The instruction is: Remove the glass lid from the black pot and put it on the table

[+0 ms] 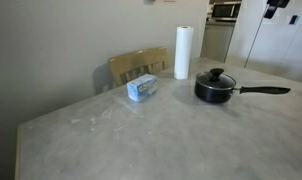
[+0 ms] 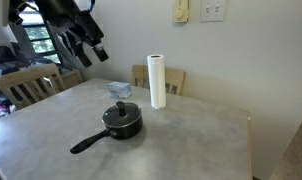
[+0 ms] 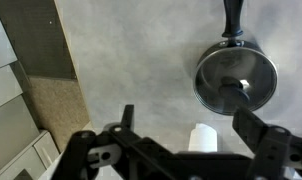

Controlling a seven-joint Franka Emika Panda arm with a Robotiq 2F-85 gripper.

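The black pot stands on the marbled grey table, its long handle lying flat. The glass lid sits on the pot, closed over it, black knob in its middle. In an exterior view my gripper hangs high above the table's far left part, well away from the pot. In the wrist view the gripper is open with nothing between its fingers; the lidded pot lies beyond the right fingertip.
A white paper-towel roll stands upright near the pot. A small blue box lies near the table's edge. Wooden chairs stand against the table.
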